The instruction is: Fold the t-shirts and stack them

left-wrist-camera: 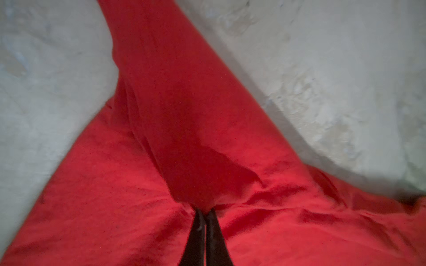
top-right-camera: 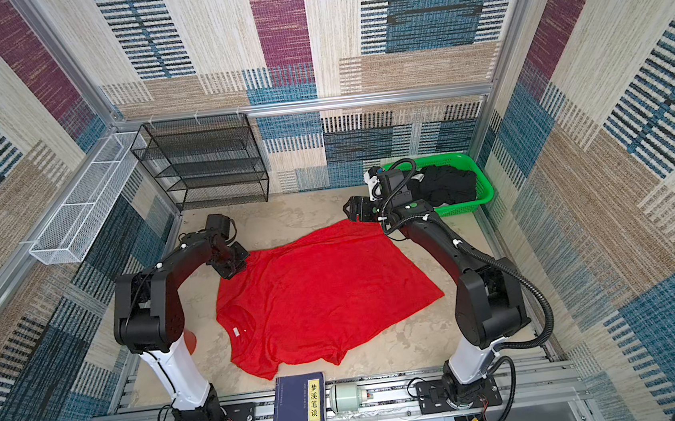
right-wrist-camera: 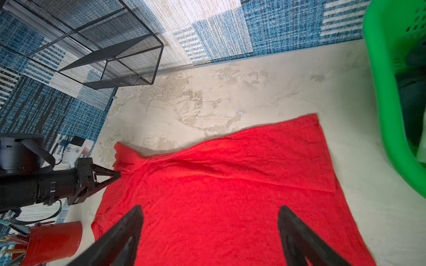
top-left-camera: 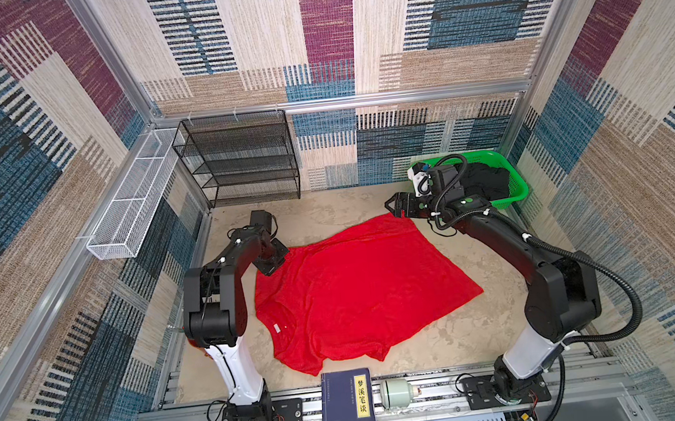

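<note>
The left gripper is pinched shut on what looks like a sleeve of the red shirt, at the cloth's 10 o'clock corner in both top views. The shirt lies flat on the table, with its collar at 8 o'clock and its hem at 2. The right gripper, wide and empty, hovers by the hem's 1 o'clock corner and is the nearer arm there. The black shirts sit in the green basket, at 3 o'clock from it.

Marbled tabletop bears red t-shirt and green basket; black wire rack hangs on the back wall.

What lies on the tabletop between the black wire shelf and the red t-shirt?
Nothing: only bare, marbled tabletop separates the black wire shelf from the red t-shirt. The right wrist view shows this most clearly.
</note>
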Controlling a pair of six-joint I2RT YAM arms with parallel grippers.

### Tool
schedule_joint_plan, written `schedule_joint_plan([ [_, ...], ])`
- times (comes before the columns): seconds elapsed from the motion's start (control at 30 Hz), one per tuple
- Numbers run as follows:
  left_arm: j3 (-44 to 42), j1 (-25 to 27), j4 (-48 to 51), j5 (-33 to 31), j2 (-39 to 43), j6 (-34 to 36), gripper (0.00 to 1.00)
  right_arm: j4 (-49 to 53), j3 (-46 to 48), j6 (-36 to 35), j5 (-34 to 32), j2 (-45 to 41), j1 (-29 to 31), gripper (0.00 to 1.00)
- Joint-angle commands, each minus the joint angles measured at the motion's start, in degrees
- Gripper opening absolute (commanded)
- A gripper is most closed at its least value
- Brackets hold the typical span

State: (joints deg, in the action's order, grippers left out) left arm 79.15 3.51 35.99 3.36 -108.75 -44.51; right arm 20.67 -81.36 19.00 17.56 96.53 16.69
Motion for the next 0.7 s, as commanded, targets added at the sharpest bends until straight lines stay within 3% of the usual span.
schedule_joint_plan([
  [0.0,2.32,0.01,2.21,-0.31,0.43,1.75,0.00,-1.94,-0.87,0.37,1.06,0.85,0.01,0.92],
  [0.33,19.10,-1.65,1.72,-0.38,-8.42,5.22,0.00,1.52,-5.25,0.60,-1.70,5.04,0.01,0.92],
  [0.53,30.55,-2.37,2.89,-0.72,-16.49,5.12,0.00,8.63,-14.00,0.65,-7.42,14.52,0.01,0.91],
  [0.57,31.09,-2.24,2.98,-0.44,-17.01,4.69,0.10,9.09,-15.72,0.85,-7.60,16.55,0.01,0.91],
  [0.67,27.90,-2.28,0.46,0.16,-15.45,3.37,0.24,11.13,-21.93,1.33,-7.56,23.23,0.01,0.90],
])
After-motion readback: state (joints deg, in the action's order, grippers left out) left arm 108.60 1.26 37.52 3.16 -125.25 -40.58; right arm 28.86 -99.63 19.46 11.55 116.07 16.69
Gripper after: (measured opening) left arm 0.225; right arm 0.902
